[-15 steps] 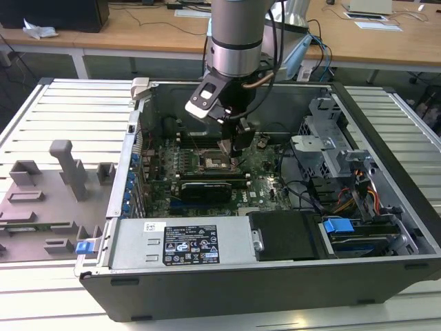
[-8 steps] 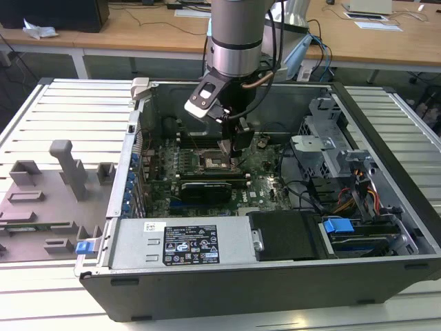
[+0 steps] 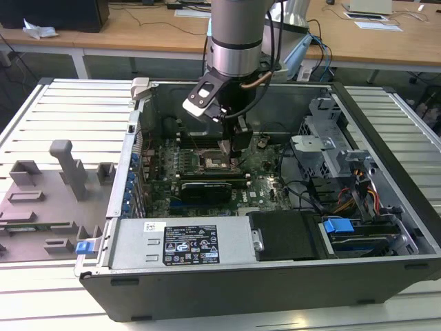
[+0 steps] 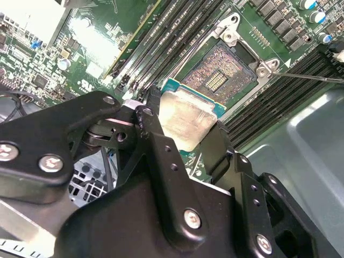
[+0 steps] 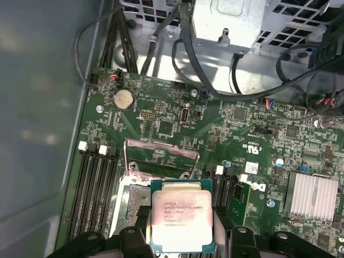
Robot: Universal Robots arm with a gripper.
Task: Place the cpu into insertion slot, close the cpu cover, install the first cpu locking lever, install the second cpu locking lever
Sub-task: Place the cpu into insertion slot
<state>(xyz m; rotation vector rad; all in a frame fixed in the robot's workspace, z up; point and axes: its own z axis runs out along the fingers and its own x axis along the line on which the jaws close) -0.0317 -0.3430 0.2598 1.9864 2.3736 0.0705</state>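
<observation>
My gripper (image 4: 185, 128) is shut on the cpu (image 4: 188, 115), a flat square chip with a pale metal top, pinched at two opposite edges by the black fingers (image 4: 153, 137). The chip hangs just above the motherboard, beside and partly over the insertion slot (image 4: 217, 75), whose pin field lies bare inside its grey rim. In the first wrist view the cpu (image 5: 181, 221) covers part of the slot's rim (image 5: 128, 200). The cpu cover (image 5: 161, 157) stands swung up behind it. A thin lever rod (image 4: 306, 77) sticks out past the socket. In the exterior view the gripper (image 3: 231, 148) reaches down into the case.
The open computer case (image 3: 275, 276) lies on a slatted metal table. Memory slots (image 5: 94, 183) flank the socket, and a finned heatsink (image 5: 313, 196) and black cables (image 5: 236, 91) lie nearby. The drive cage (image 3: 331, 148) and the power supply (image 3: 182, 241) crowd the case's edges. A grey fixture (image 3: 62, 172) sits outside.
</observation>
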